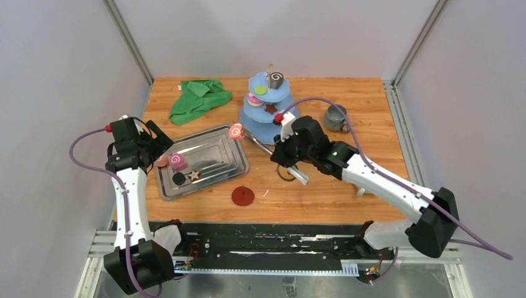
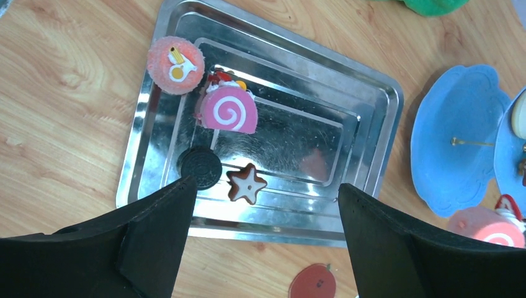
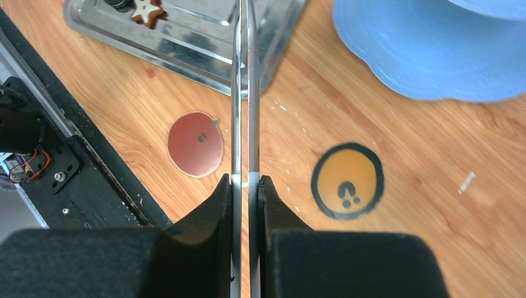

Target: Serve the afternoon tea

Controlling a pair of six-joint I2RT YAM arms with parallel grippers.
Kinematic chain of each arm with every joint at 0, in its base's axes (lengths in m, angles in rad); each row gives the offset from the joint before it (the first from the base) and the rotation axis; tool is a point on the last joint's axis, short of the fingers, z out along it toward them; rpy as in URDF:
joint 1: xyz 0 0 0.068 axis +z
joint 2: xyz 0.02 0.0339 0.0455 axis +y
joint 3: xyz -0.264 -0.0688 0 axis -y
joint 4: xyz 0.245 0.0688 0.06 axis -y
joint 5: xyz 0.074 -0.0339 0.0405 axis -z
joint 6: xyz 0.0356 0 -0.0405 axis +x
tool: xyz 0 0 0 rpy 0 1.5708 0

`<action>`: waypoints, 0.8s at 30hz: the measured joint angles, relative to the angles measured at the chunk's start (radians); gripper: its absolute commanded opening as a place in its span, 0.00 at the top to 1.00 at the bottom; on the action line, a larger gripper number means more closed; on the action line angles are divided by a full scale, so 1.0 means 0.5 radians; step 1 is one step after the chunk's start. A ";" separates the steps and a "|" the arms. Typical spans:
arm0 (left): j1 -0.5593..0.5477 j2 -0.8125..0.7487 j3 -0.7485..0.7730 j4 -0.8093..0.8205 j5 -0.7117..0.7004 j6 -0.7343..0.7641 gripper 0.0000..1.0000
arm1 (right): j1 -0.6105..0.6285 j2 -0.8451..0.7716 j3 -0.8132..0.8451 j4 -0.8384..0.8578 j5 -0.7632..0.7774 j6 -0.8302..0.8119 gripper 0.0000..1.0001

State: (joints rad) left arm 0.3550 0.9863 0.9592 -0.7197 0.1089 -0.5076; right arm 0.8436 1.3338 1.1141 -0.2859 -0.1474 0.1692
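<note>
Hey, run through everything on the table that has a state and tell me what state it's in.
left tool: open
right tool: shut on the tongs
tongs: squeezed, pink swirl roll at the tip
steel tray: flat, holds sweets
blue stand: upright, upper tiers loaded
mug: upright
green cloth: crumpled

Seen from above: an orange-toned wooden bench, plank grain running left to right, boxed in by plain pale grey panels: back wall, left wall, right wall. Slanting aluminium posts at the far corners, left post and right post. Aluminium framing along the right edge, a black rail along the near edge. Soft, even light; faint shadows only.
</note>
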 measured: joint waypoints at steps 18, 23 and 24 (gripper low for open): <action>-0.684 0.093 0.001 0.041 -0.135 0.001 0.09 | -0.424 -0.401 -0.328 -0.253 0.021 0.124 0.99; -0.838 0.211 0.001 0.058 -0.162 0.007 0.09 | -0.451 -0.391 -0.388 -0.225 0.014 0.192 0.99; -0.845 0.234 0.001 0.062 -0.173 0.007 0.09 | -0.452 -0.381 -0.398 -0.202 0.008 0.208 0.99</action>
State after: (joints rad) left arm -0.0673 1.1034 0.9596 -0.6888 0.0223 -0.5041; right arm 0.6178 1.1431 0.9150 -0.3870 -0.1436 0.2733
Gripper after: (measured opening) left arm 0.910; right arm 0.113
